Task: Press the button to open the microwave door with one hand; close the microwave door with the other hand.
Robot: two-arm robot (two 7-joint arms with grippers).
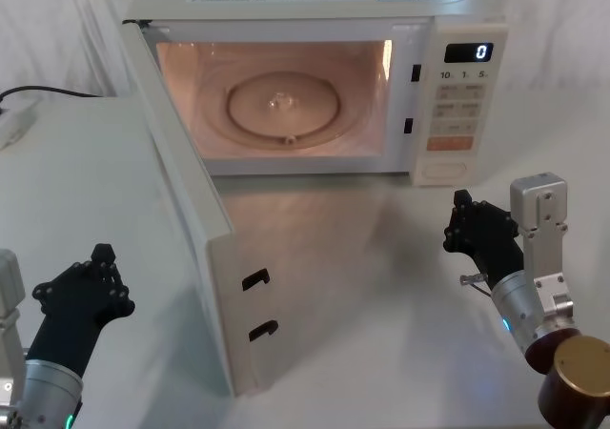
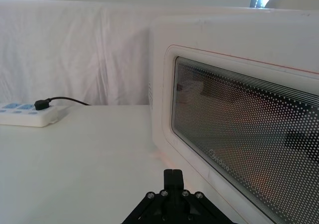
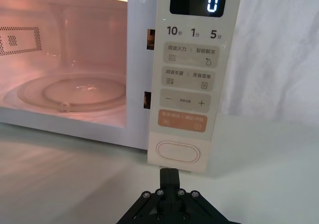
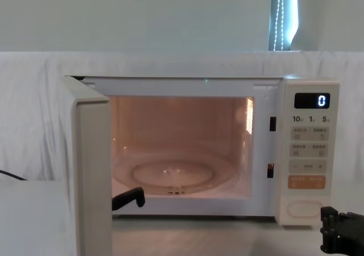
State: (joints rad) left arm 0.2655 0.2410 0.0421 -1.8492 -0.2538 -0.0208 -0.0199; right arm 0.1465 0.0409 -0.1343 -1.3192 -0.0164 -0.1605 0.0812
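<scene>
One oval cream button sits at the bottom of the microwave's control panel, on the right front of the oven, under the orange rectangular button and the display showing "0". The microwave stands at the far side of the white desk. Its cavity is lit, with the glass turntable lying inside.

The microwave door is swung wide open on its left hinge, reaching toward the near side of the desk, its two black latch hooks showing on the free edge. From the left wrist view, the door's dotted window faces the left arm.

The right pincer hovers near the button, just in front of the panel and apart from it, its fingers drawn together and holding nothing. The left pincer waits on the near left, outside the open door, not touching it, fingers closed and empty. A power strip lies far left on the desk.
</scene>
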